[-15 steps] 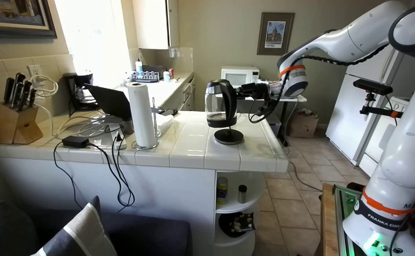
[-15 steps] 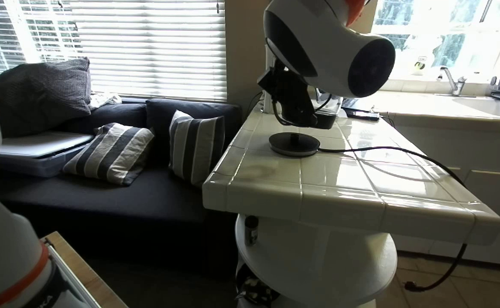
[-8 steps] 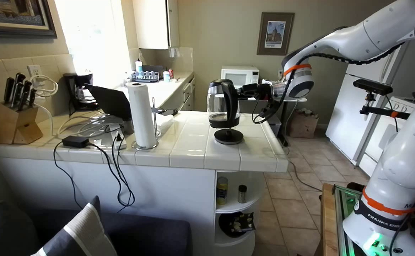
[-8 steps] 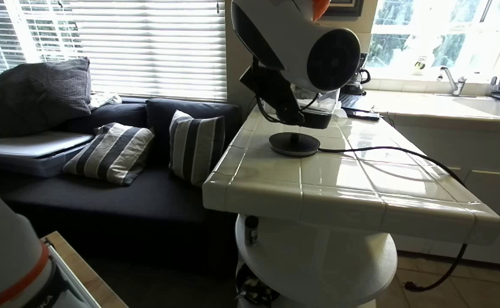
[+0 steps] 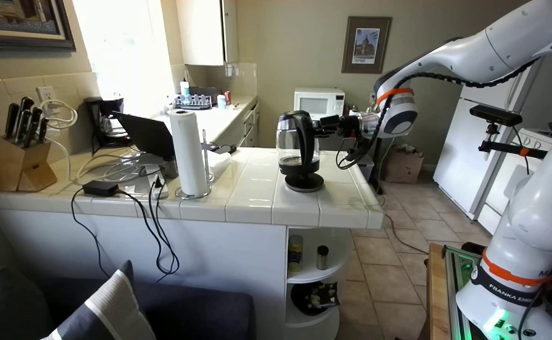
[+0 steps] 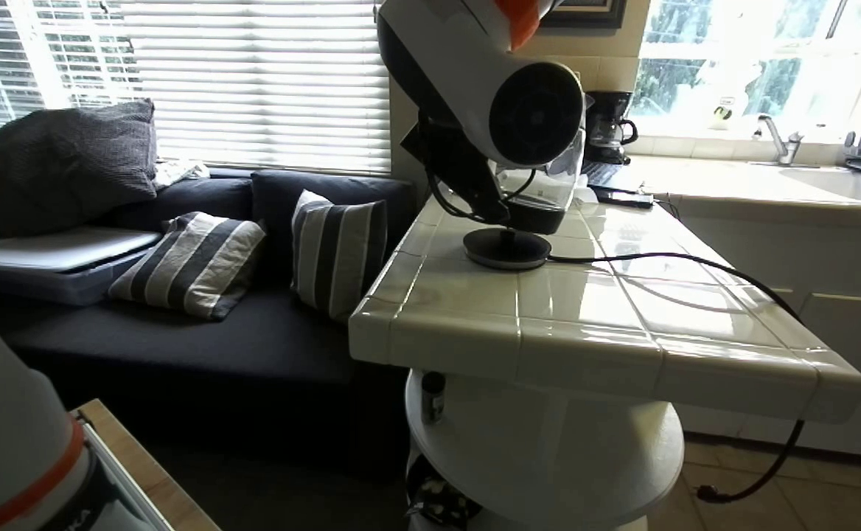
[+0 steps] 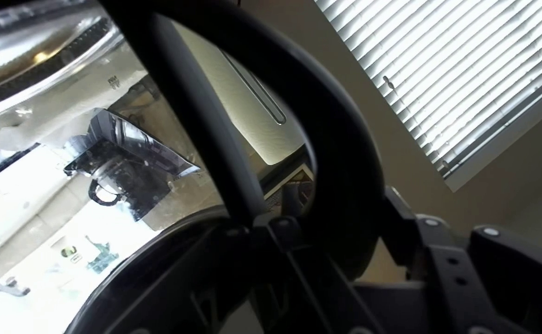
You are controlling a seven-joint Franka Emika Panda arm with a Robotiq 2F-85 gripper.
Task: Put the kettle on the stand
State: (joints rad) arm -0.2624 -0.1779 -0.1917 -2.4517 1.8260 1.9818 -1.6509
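Item: kettle (image 5: 291,143), one, with glass body, black lid, black handle (image 5: 308,144) and dark bottom band (image 6: 537,217).

Location: right of centre in an exterior view (image 5: 291,143), its bottom overlapping the far part of the stand (image 5: 304,185). In an exterior view (image 6: 506,254) the band lay above and to the right of the stand's middle, and the kettle appeared slightly tilted. Whether bottom and stand touched, I could not tell.

Holder: my gripper (image 5: 317,128), clasped on the upper part of the handle. In the wrist view my fingers (image 7: 396,227), lower middle to lower right of the frame, stood narrow on both sides of the black arc.

Handling, as I judged it: stiff throughout, middling in weight, the glass fragile. Whether water lay inside was unclear to me. The load sat out beyond my grip, so the body was apt to pitch about my fingertips; the smooth handle could have slid under a light squeeze.

Best hold: the handle, nearer mid-length, squarely across. Not the glass, likely slippery; not the lid, which might have lifted.

Care: a slow, level lowering suited it; a knock could have skidded the stand on the glossy tiled counter (image 5: 252,184)
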